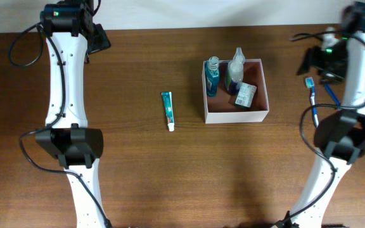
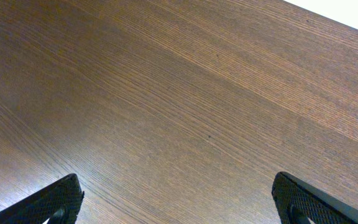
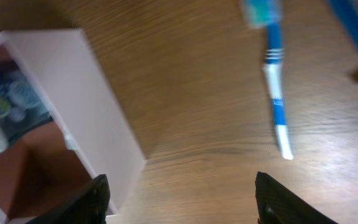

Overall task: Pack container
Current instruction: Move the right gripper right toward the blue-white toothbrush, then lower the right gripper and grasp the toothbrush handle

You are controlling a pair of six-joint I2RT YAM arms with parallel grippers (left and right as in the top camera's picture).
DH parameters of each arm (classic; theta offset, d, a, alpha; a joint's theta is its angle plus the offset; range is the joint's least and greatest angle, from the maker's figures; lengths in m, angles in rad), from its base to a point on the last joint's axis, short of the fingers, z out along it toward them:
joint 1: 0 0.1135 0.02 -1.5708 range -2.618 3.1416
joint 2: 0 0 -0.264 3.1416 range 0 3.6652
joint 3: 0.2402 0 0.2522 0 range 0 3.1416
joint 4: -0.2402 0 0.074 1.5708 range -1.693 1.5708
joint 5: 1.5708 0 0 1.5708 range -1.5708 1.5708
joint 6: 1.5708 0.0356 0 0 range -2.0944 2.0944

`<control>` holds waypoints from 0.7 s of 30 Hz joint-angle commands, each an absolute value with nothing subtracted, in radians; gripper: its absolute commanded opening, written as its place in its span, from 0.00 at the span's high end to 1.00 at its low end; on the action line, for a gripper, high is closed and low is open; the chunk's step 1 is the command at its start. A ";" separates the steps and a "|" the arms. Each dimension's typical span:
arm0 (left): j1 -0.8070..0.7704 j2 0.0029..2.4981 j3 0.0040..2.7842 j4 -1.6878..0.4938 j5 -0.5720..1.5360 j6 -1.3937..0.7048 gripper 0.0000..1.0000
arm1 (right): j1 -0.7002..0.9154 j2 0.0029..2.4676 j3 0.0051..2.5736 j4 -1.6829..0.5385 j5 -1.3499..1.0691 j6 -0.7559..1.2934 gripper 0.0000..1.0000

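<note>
The container [image 1: 236,116], a square white-walled box with a reddish-brown inside, stands right of the table's middle. It holds a blue bottle [image 1: 212,77], a clear bottle [image 1: 236,64] and a small packet [image 1: 246,95]. A toothpaste tube [image 1: 167,109] lies on the table to its left. A blue toothbrush [image 1: 311,98] lies to its right and also shows in the right wrist view [image 3: 273,68]. My right gripper [image 3: 182,205] is open and empty, above the table between the container's wall [image 3: 92,106] and the toothbrush. My left gripper [image 2: 182,202] is open and empty over bare wood at the far left.
A blue stick-like item lies by the right arm near the toothbrush. The table's far edge runs along the top of the overhead view. Both arm bases stand at the table's near side.
</note>
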State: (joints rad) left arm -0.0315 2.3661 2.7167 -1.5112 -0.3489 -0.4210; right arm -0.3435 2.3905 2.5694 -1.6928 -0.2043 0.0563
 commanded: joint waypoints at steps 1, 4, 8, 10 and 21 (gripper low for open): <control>-0.030 2.374 2.715 -1.512 -0.356 -0.433 0.01 | -0.368 2.334 2.566 -1.699 -0.232 0.036 0.27; -0.030 2.374 2.715 -1.512 -0.356 -0.433 0.00 | -0.382 2.334 2.527 -1.699 -0.223 -0.025 0.25; -0.030 2.374 2.715 -1.512 -0.356 -0.433 0.01 | -0.388 2.334 2.424 -1.699 -0.117 -0.030 0.22; -0.030 2.374 2.715 -1.512 -0.356 -0.433 0.00 | -0.388 2.335 2.361 -1.694 -0.069 -0.038 0.19; -0.030 2.374 2.715 -1.512 -0.356 -0.433 0.00 | -0.390 2.340 2.140 -1.513 -0.006 -0.104 0.01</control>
State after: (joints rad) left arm -0.0315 2.3661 2.7167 -1.5108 -0.3489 -0.4210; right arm -0.3866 2.3592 2.1616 -1.5326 -0.0589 -0.0868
